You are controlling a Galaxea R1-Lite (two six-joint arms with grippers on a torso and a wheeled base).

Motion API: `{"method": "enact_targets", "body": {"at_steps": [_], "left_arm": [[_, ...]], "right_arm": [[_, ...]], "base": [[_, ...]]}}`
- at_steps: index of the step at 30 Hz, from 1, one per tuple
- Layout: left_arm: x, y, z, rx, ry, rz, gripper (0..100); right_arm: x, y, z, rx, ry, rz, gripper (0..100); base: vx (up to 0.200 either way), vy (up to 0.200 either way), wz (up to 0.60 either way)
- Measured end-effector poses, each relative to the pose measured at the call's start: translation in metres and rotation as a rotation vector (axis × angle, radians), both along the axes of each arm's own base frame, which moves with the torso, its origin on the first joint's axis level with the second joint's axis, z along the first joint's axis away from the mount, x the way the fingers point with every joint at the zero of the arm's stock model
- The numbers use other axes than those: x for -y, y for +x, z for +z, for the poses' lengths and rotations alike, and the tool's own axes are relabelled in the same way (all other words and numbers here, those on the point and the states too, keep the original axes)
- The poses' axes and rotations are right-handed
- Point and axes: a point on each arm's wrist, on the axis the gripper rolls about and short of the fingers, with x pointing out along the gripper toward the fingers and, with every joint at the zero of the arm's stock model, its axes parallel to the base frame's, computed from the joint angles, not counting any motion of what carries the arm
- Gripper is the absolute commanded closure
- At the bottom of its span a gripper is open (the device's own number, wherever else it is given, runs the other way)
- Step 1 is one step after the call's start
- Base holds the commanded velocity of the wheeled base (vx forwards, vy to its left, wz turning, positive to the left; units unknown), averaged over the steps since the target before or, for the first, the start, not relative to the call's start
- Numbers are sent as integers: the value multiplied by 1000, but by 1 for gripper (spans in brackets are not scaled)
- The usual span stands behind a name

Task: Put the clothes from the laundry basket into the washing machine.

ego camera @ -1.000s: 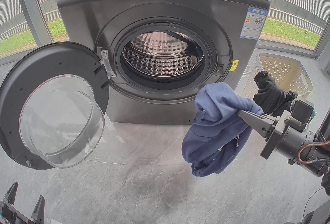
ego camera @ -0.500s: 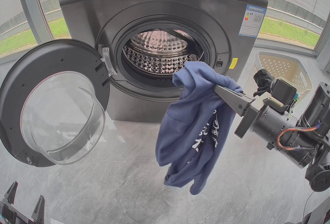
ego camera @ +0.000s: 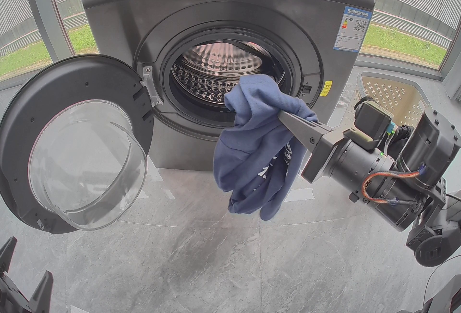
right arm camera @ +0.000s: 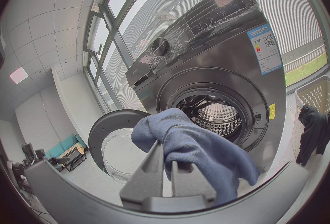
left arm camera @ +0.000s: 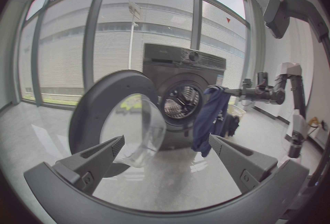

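My right gripper (ego camera: 282, 116) is shut on a blue garment (ego camera: 254, 146), which hangs in the air just in front of the washing machine's (ego camera: 225, 31) open drum (ego camera: 221, 71). The cloth's upper fold overlaps the lower right of the opening. In the right wrist view the blue garment (right arm camera: 196, 145) drapes over the closed fingers (right arm camera: 154, 169). A dark garment (right arm camera: 311, 132) hangs over the rim of the laundry basket (ego camera: 398, 98) to the machine's right. My left gripper (left arm camera: 165, 140) stands open, low and far back at the left.
The machine's round door (ego camera: 72, 141) is swung fully open to the left, its glass bowl facing out. Grey tiled floor (ego camera: 192, 251) stretches in front of the machine. Windows stand behind it.
My right gripper has carried the blue garment up and leftward, from beside the basket to the drum's opening. The left gripper has risen slightly in the head view.
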Motion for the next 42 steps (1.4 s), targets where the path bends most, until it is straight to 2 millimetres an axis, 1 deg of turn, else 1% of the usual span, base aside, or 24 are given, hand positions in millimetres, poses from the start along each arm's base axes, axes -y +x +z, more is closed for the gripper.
{"method": "enact_targets", "body": {"at_steps": [3,8,13,18,24,29,34,39,42], "left_arm": [[2,8,6,-59,8,-90,0],[5,31,17,-177,13,-226,0],[8,64,31,-251,13,-334,0],[15,98,36,-322,18,-446,0],[29,135,35,-377,28,-532,0],[40,163,33,-394,36,-534,0],[55,191,31,-417,48,-543,0],[70,213,26,-461,55,-573,0],[77,223,21,-487,58,-588,0]], "right_arm": [[-2,0,0,2,2,4,100],[-5,1,2,7,8,13,100],[-8,1,5,20,27,26,100],[-11,1,8,29,41,38,100],[-13,0,10,35,50,46,100],[-14,0,10,35,50,48,100],[-14,-1,9,31,48,49,100],[-15,-2,7,27,46,50,100],[-15,-2,6,24,45,50,100]], "base": [[0,0,0],[0,0,0],[0,0,0],[0,0,0],[0,0,0],[0,0,0],[0,0,0],[0,0,0],[0,0,0]]}}
